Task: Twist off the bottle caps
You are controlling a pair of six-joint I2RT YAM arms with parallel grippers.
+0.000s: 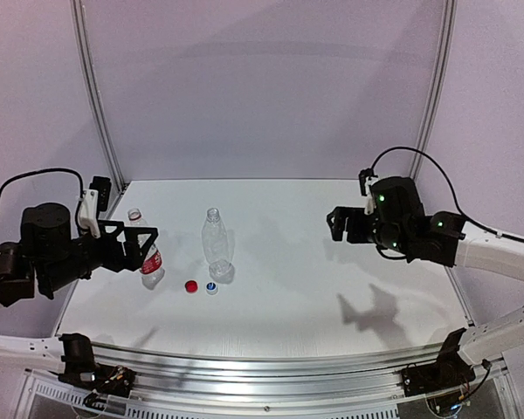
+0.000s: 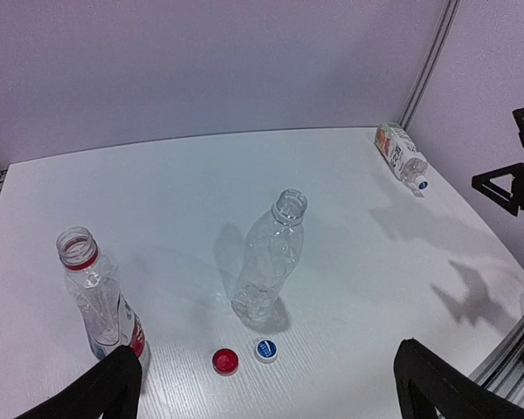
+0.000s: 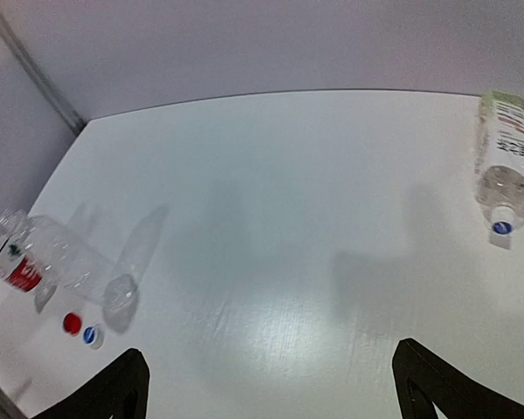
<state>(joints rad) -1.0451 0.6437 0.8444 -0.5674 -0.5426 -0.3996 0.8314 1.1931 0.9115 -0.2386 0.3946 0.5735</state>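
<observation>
Altogether three: red bottle (image 2: 100,301), ribbed bottle (image 2: 271,257), capped bottle (image 2: 398,150); two loose: red cap (image 2: 224,360), blue cap (image 2: 265,350); left gripper (image 2: 266,371), right gripper (image 3: 271,367) gape empty.

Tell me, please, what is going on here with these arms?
They are unscrewing bottle caps. The red bottle and the ribbed bottle stand open, with the red cap and a blue cap on the table beside them. The third bottle lies on its side at the far right, capped. The left gripper and right gripper are open, holding nothing.

A robotics lab cell — white table (image 1: 349,279), plain pale wall panels (image 1: 262,87), aluminium frame posts (image 1: 94,96), front rail (image 1: 271,362).
</observation>
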